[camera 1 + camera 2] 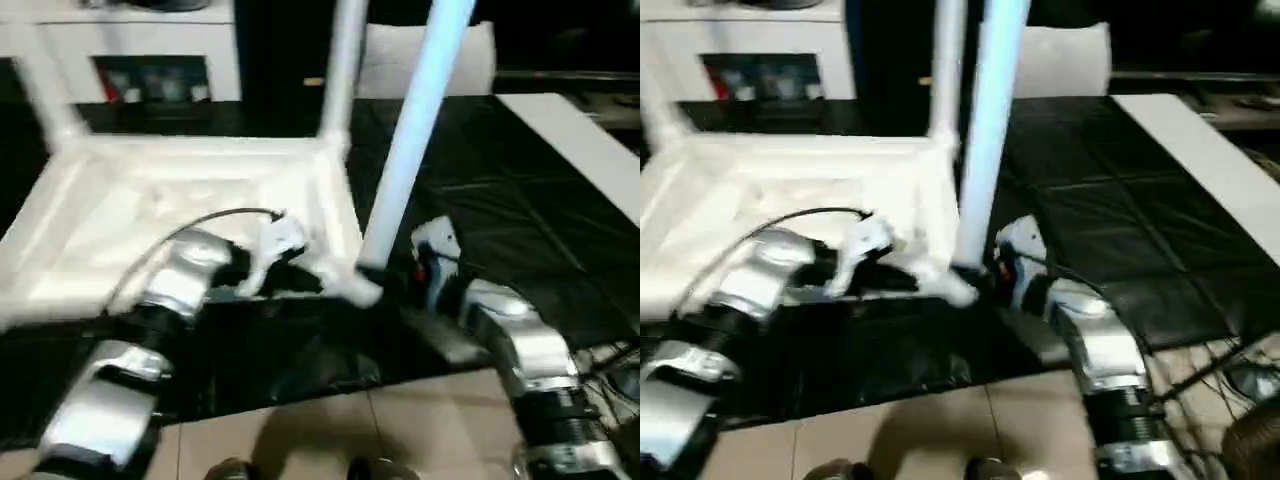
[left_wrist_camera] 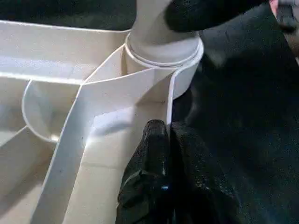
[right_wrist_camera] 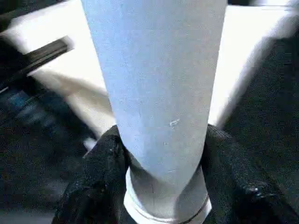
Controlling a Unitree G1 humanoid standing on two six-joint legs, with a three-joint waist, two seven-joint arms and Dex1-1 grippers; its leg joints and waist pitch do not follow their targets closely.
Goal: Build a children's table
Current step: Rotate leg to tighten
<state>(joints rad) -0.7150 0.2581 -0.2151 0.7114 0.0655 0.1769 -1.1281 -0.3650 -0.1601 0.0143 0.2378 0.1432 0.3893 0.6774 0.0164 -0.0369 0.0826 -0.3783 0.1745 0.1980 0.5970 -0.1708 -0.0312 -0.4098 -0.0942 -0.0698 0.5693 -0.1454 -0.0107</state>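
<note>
Head pair looks down from above; both wrist views closely share the leg [image 3: 159, 84].

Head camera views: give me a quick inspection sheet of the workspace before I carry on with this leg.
Surface: black mat over a tiled floor.
Job's things: table top upside down, ribbed side up; two legs stand in its far corners and; a third leg is at the near right corner socket, leaning.
Clutter: flat white panel on the mat at right.
Grippers: left end effector shut, pressed against the top's rim beside the socket; right end effector gripping the third leg's base.
Cables: black cable along the left forearm; loose cables on the floor at right.
Surroundings: white cabinet behind.
</note>
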